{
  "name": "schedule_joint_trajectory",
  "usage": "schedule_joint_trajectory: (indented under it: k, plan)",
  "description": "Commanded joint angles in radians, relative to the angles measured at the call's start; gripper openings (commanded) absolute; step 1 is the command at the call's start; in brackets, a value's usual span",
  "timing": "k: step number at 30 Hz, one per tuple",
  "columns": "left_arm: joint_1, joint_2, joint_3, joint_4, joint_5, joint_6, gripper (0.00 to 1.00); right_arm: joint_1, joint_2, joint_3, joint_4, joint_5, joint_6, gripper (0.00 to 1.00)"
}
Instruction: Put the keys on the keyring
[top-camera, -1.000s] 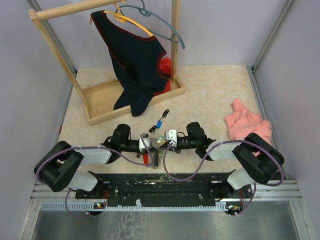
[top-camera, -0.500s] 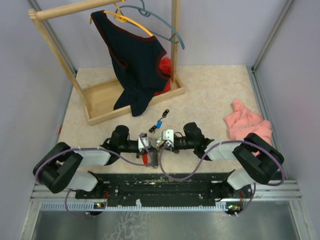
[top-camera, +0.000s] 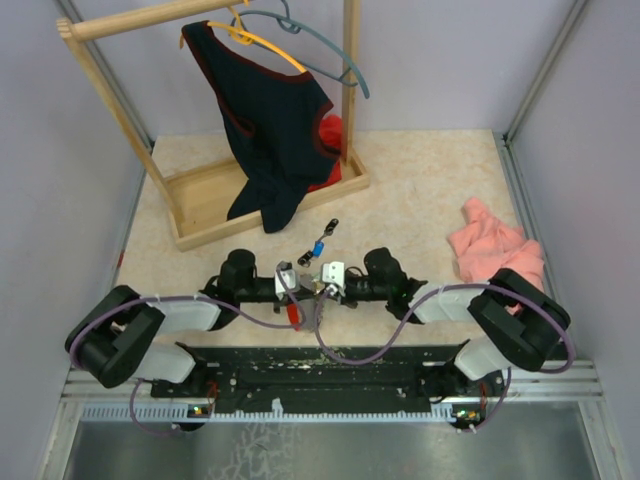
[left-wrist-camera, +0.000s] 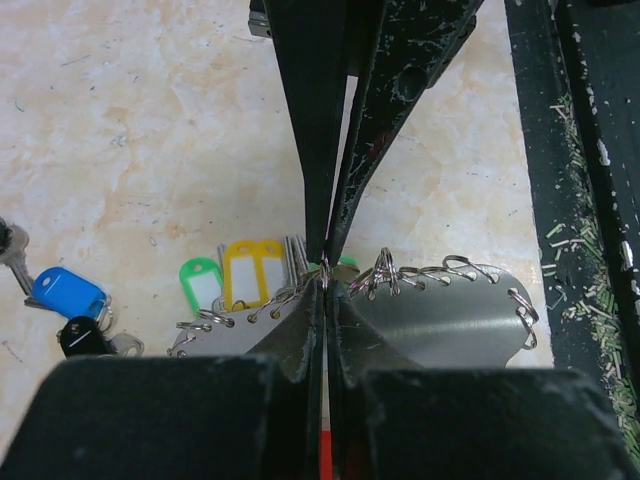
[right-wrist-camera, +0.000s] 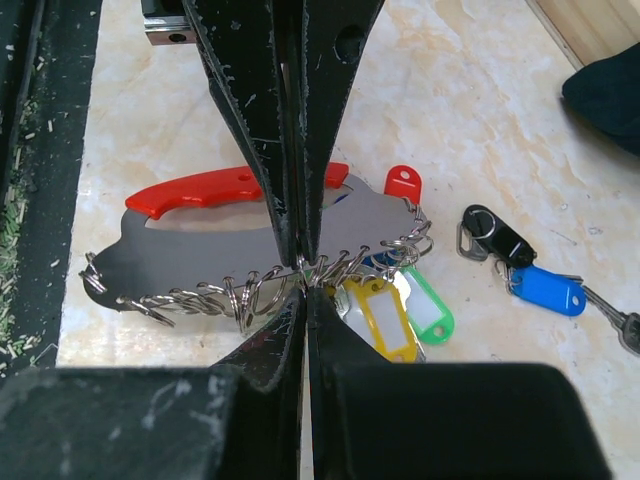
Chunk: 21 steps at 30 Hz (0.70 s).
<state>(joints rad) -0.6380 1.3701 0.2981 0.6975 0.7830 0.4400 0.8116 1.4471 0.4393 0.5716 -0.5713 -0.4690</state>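
The keyring is a grey metal plate with a red grip, and small wire rings line its edge. It lies between the two grippers. Keys with yellow, green and red heads hang from rings at one end. My left gripper and right gripper meet tip to tip at that ringed edge. Each is shut on a wire ring there. A blue-headed key and a black one lie loose on the table beyond.
A wooden rack at the back left holds a dark garment and grey and yellow hangers. A pink cloth lies at the right. The black base rail runs just in front of the grippers.
Both grippers have slid slightly left together, the right one more, and stay shut at the ringed edge.
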Motion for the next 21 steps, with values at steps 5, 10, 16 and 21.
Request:
schedule_joint_trajectory:
  k: [5, 10, 16, 21]
  plan:
    - [0.027, -0.033, -0.016, 0.100, 0.009, -0.056, 0.01, 0.012, -0.063, -0.048, 0.083, 0.042, -0.058, 0.00]
    - [0.043, -0.037, -0.023, 0.117, 0.012, -0.073, 0.01, 0.012, -0.068, -0.063, 0.088, 0.071, -0.079, 0.00]
    - [0.046, -0.047, -0.037, 0.129, 0.043, -0.046, 0.01, 0.010, -0.066, -0.086, 0.208, 0.066, -0.018, 0.00]
    - [0.046, -0.048, -0.048, 0.143, 0.053, -0.035, 0.01, -0.023, -0.045, -0.121, 0.375, 0.012, 0.081, 0.00]
